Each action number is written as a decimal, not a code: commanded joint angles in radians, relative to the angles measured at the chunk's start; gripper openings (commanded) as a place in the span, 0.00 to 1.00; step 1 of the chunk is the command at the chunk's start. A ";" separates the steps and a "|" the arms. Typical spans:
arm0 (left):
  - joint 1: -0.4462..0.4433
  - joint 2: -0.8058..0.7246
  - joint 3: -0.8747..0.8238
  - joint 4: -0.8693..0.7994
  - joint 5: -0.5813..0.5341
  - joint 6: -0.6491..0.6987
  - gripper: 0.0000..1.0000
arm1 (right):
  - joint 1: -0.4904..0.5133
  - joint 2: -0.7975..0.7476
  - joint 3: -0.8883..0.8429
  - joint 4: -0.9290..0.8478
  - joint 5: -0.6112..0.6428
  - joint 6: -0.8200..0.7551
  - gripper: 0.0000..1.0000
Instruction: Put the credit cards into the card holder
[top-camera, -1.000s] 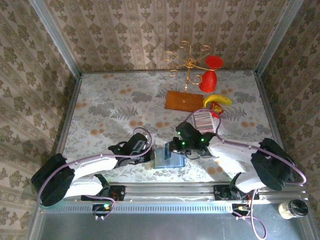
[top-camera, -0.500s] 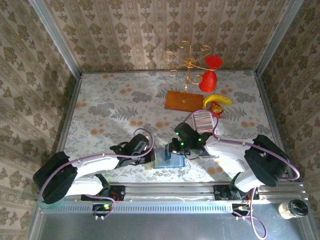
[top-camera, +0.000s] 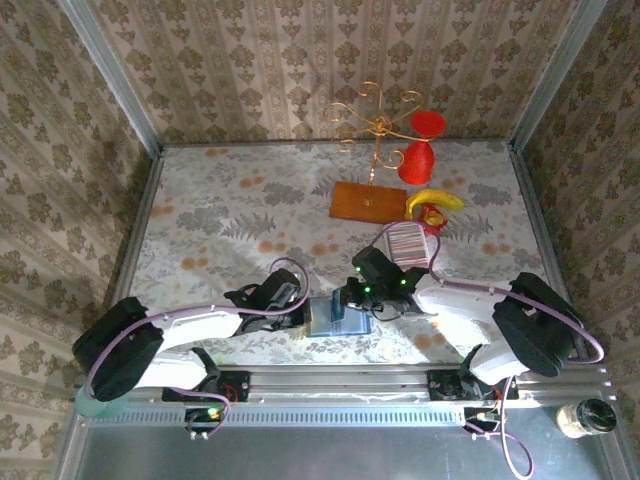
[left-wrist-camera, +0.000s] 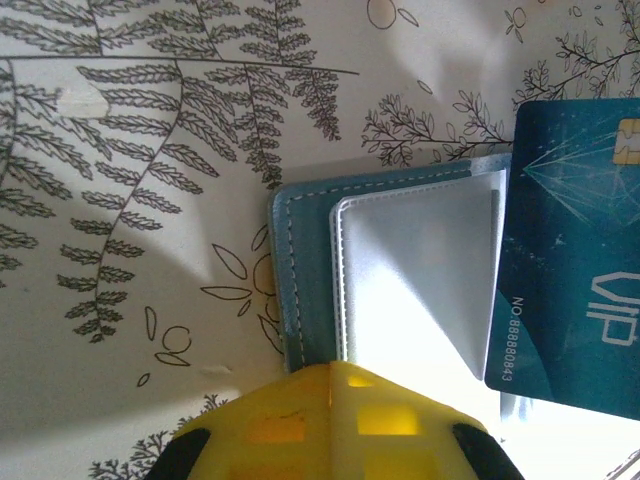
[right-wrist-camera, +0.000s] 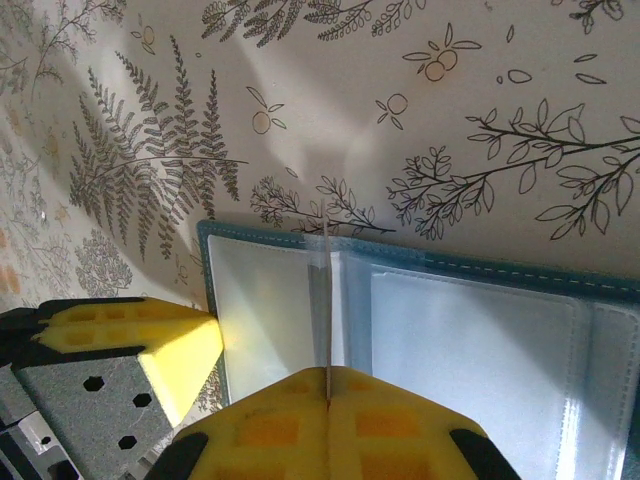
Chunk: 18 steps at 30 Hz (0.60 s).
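The teal-blue card holder (top-camera: 323, 317) lies open near the table's front edge, its clear sleeves (right-wrist-camera: 460, 340) facing up. My left gripper (left-wrist-camera: 352, 372) is shut, and its yellow tips rest on the holder's (left-wrist-camera: 300, 260) stitched left edge. My right gripper (right-wrist-camera: 328, 378) is shut on a teal-blue credit card (left-wrist-camera: 570, 280) marked VIP. In the right wrist view that card (right-wrist-camera: 326, 290) stands edge-on over the sleeve opening near the holder's fold. From above, the right gripper (top-camera: 352, 303) sits at the holder's right side and the left gripper (top-camera: 299, 316) at its left.
A striped whitish tray (top-camera: 408, 243) lies behind the right arm, beside a banana (top-camera: 434, 200). An orange-brown board (top-camera: 365, 200) carries a gold wire stand (top-camera: 377, 125) with red pieces (top-camera: 416, 160). A jar (top-camera: 585, 418) stands off the table at the front right.
The left gripper's jaws have closed the last bit on the holder's edge. Both arms' elbows shifted slightly, while the grippers stayed at the holder.
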 joint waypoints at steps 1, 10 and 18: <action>-0.012 0.016 0.000 -0.004 -0.012 -0.009 0.05 | -0.007 -0.029 -0.020 -0.001 0.034 -0.008 0.00; -0.016 0.019 0.007 -0.007 -0.015 -0.011 0.04 | -0.008 -0.027 -0.051 0.054 0.015 0.015 0.00; -0.017 0.015 0.005 -0.020 -0.019 -0.012 0.03 | -0.008 -0.034 -0.097 0.085 -0.013 0.046 0.00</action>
